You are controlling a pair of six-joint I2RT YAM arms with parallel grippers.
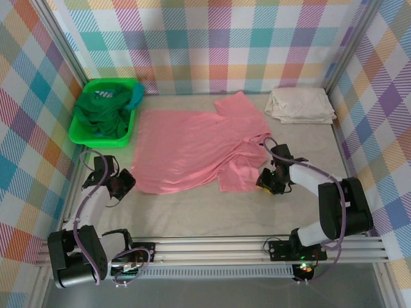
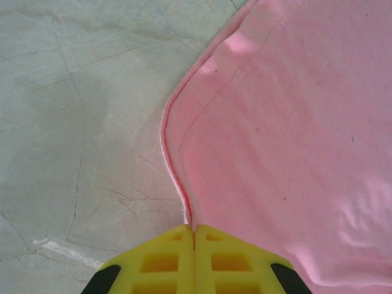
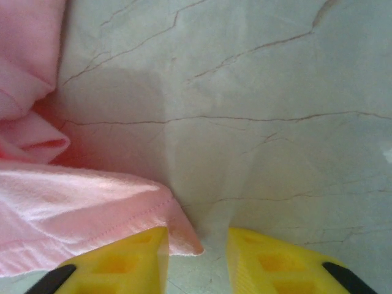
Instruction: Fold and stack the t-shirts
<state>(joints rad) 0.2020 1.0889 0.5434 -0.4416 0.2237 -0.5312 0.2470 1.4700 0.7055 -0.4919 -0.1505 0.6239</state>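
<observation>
My left gripper (image 2: pixel 194 229), fingers pressed together, pinches the near-left hem of the salmon-pink t-shirt (image 1: pixel 186 151) spread on the table (image 1: pixel 205 215). My right gripper (image 3: pixel 197 239) stands partly apart, with the shirt's near-right corner between its fingers.
</observation>
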